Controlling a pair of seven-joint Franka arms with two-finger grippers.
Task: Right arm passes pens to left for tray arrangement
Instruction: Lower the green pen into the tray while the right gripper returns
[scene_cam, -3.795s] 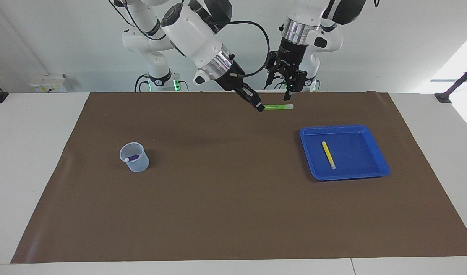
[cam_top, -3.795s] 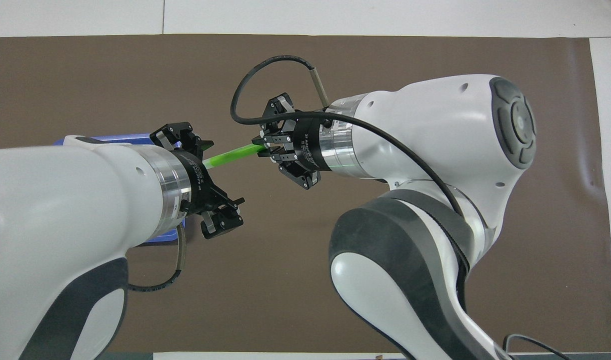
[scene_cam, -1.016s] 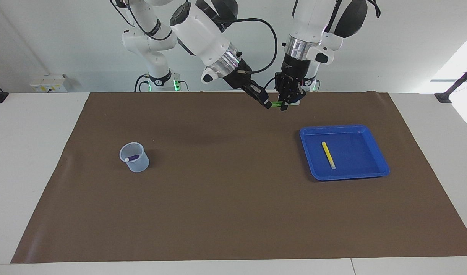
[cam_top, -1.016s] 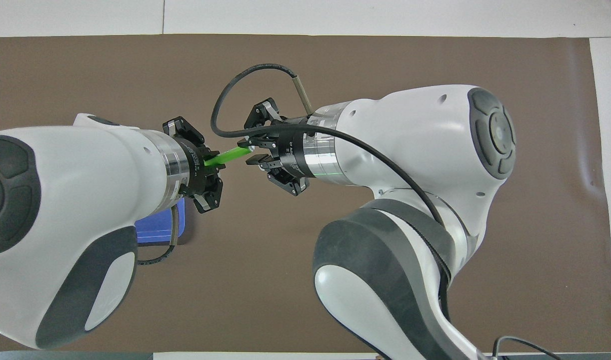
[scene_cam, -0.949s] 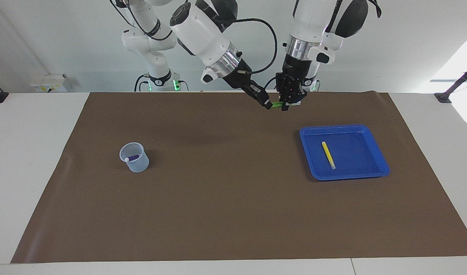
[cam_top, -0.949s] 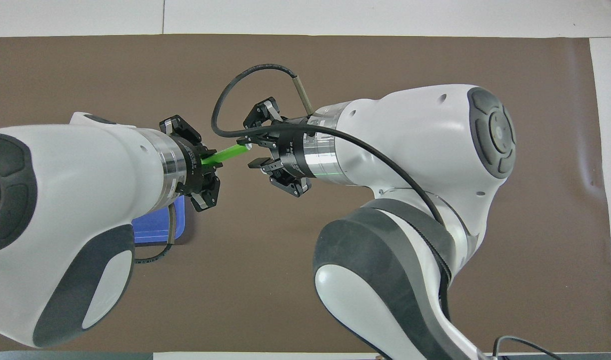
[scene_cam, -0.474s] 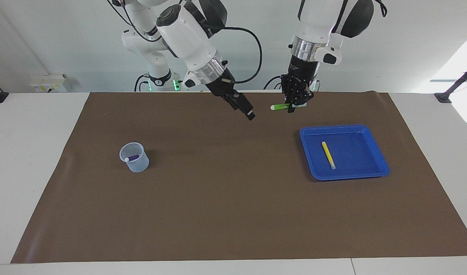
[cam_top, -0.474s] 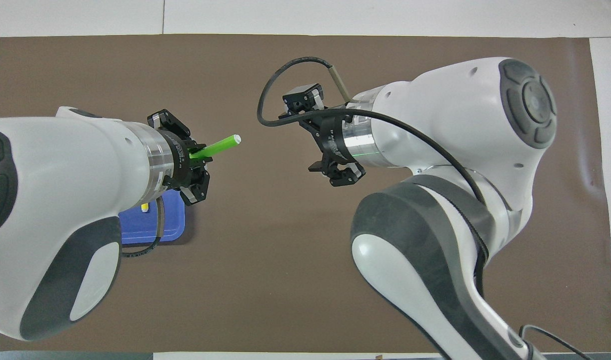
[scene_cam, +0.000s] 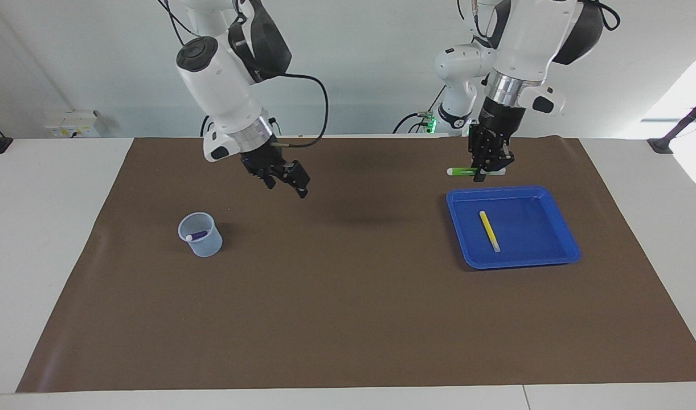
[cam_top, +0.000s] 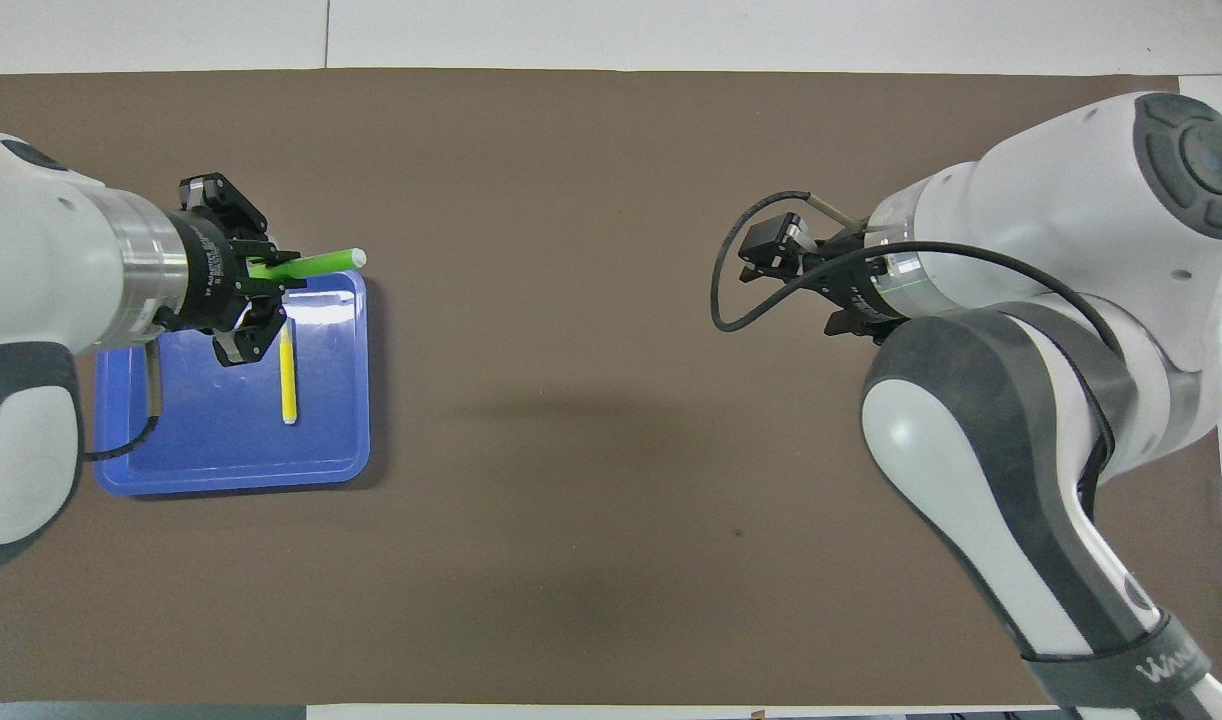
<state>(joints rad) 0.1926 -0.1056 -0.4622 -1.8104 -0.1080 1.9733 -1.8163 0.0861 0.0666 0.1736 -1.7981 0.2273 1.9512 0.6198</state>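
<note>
A: Jaws first. I read the left gripper (scene_cam: 480,172) as clamped on the green pen (scene_cam: 461,171), which lies level in the air over the blue tray's (scene_cam: 564,232) edge farther from the robots. Right gripper (scene_cam: 295,187) hangs over bare mat, carrying nothing; jaw gap I cannot tell.

B: Grip point?

A: Off-centre, so most of the barrel sticks out toward the right arm's end. I'd judge it light, stiff and smooth plastic: it may swivel in the pads.

B: What else is there?

A: Yellow pen (scene_cam: 489,230) flat in the tray. Purple pen (scene_cam: 197,234) in the clear cup (scene_cam: 201,235).
</note>
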